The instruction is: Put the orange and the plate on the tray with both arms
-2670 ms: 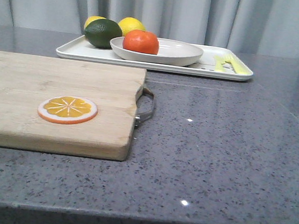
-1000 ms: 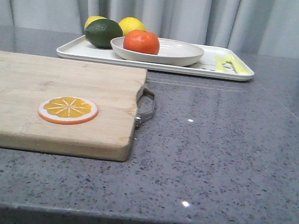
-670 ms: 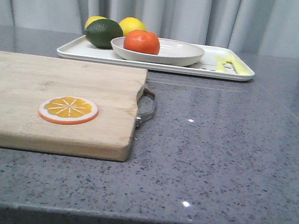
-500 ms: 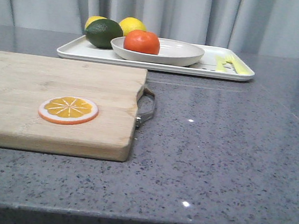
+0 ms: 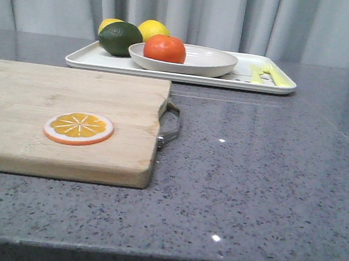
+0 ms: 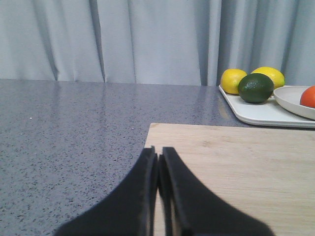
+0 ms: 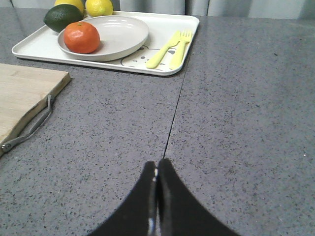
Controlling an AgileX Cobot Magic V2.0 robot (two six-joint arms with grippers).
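Observation:
The glossy orange (image 5: pixel 165 48) (image 7: pixel 81 37) (image 6: pixel 309 97) rests in the beige plate (image 5: pixel 201 62) (image 7: pixel 118 32) (image 6: pixel 294 100), toward its left side. The plate stands on the white tray (image 5: pixel 261 85) (image 7: pixel 182 29) (image 6: pixel 256 112) at the far side of the table. Neither arm shows in the front view. My left gripper (image 6: pixel 158 152) is shut and empty, hanging over the near corner of the wooden cutting board (image 6: pixel 236 167), far from the tray. Over bare grey counter my right gripper (image 7: pixel 157 164) is also shut with nothing in it, well short of the tray.
A dark green avocado (image 5: pixel 119 38) and two lemons (image 5: pixel 153 29) lie on the tray's left end; a yellow-green fork and knife (image 5: pixel 264 73) lie on its right end. An orange slice disc (image 5: pixel 78 128) sits on the cutting board (image 5: pixel 53 91), which has a metal handle (image 5: pixel 170 125). Curtains close off the back.

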